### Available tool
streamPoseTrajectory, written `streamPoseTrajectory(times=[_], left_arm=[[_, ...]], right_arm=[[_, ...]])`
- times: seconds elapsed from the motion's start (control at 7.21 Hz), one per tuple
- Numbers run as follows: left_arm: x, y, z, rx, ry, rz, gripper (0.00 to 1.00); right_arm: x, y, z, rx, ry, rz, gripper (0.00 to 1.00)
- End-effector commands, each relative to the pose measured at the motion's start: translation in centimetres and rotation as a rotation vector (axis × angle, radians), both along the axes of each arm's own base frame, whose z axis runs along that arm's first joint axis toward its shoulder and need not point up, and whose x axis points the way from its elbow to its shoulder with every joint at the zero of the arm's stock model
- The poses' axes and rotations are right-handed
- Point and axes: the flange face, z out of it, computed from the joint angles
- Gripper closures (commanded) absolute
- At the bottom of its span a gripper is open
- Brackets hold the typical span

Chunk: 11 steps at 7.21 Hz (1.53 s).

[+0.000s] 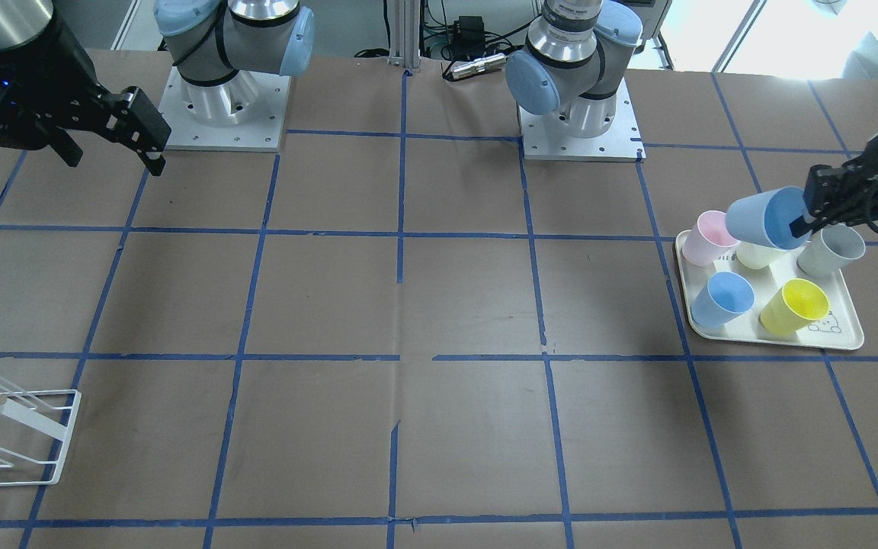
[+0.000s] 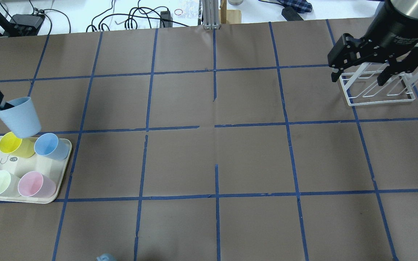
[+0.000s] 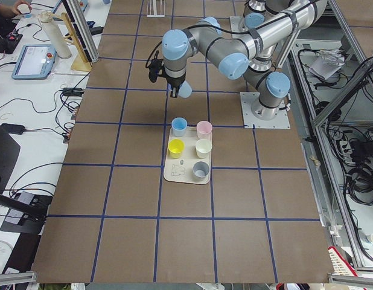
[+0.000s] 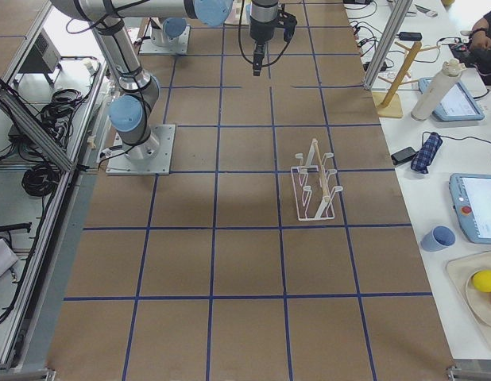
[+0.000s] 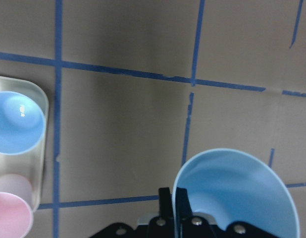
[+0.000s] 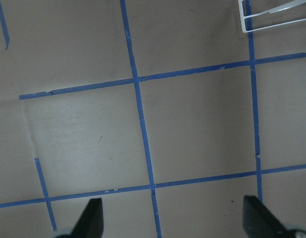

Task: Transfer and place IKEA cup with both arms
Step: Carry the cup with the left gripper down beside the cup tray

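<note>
A pale light-blue IKEA cup [image 1: 767,217] hangs tilted in the air above the far edge of the cream tray [image 1: 843,335]. My left gripper [image 1: 803,225] is shut on its rim, one finger inside and one outside, as the left wrist view shows on the cup [image 5: 237,193]. The overhead view has the cup [image 2: 19,116] just beyond the tray [image 2: 64,170]. At the other end of the table my right gripper [image 2: 359,79] hovers open and empty, high above the paper [image 6: 175,220].
On the tray stand a deeper blue cup [image 1: 722,299], a yellow cup [image 1: 793,306], a pink cup [image 1: 706,238], a pale green cup [image 1: 759,255] and a grey cup [image 1: 831,252]. A white wire rack [image 2: 376,87] sits off to one side of the right gripper. Brown paper with blue tape lines covers the table.
</note>
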Motion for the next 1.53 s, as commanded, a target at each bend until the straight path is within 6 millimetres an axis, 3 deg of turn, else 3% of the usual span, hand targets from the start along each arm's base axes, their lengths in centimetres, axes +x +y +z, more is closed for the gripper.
streamPoseTrajectory(times=[0.0, 0.28, 0.42, 0.69, 0.83, 1.11, 1.25, 1.39], left_arm=[[10.6, 1.9, -2.9, -0.094, -0.031, -0.155, 1.0], [15.7, 0.2, -5.8, -0.229, 0.006, -0.329, 1.0], [19.1, 0.9, -7.0, -0.266, 0.024, -0.346, 1.0], [22.5, 0.1, -9.8, -0.296, -0.013, -0.405, 1.0], [24.2, 0.4, -12.2, -0.309, 0.001, -0.443, 1.0], [24.7, -0.2, -16.8, -0.324, 0.075, -0.437, 1.0], [24.6, 0.1, -18.8, -0.345, 0.074, -0.518, 1.0], [25.0, 0.1, -19.1, -0.353, 0.048, -0.533, 1.0]], right_arm=[[2.6, -1.8, -1.5, -0.037, 0.037, 0.034, 0.0], [3.3, -2.2, -1.5, -0.068, 0.045, 0.049, 0.0], [3.9, -2.1, -1.4, -0.071, 0.042, 0.06, 0.0], [4.9, -1.9, -1.8, -0.07, 0.045, 0.081, 0.0], [5.1, -1.9, -1.7, -0.067, 0.035, 0.081, 0.0], [6.4, -2.2, -2.1, -0.08, 0.028, 0.108, 0.0], [6.6, -2.2, -2.0, -0.086, 0.029, 0.118, 0.0], [6.8, -2.2, -2.2, -0.082, 0.022, 0.119, 0.0]])
